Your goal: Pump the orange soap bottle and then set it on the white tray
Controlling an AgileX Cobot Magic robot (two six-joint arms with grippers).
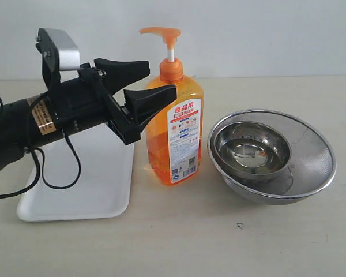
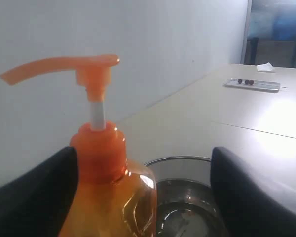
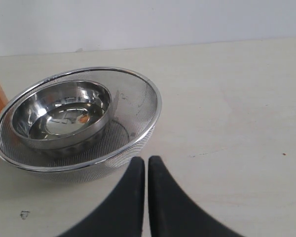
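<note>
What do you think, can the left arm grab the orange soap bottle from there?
Probably yes: the left gripper is open and just short of the orange soap bottle's neck, with nothing in between.

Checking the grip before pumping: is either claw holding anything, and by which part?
Nothing held: left claw open beside the orange soap bottle; right claw shut, empty.
</note>
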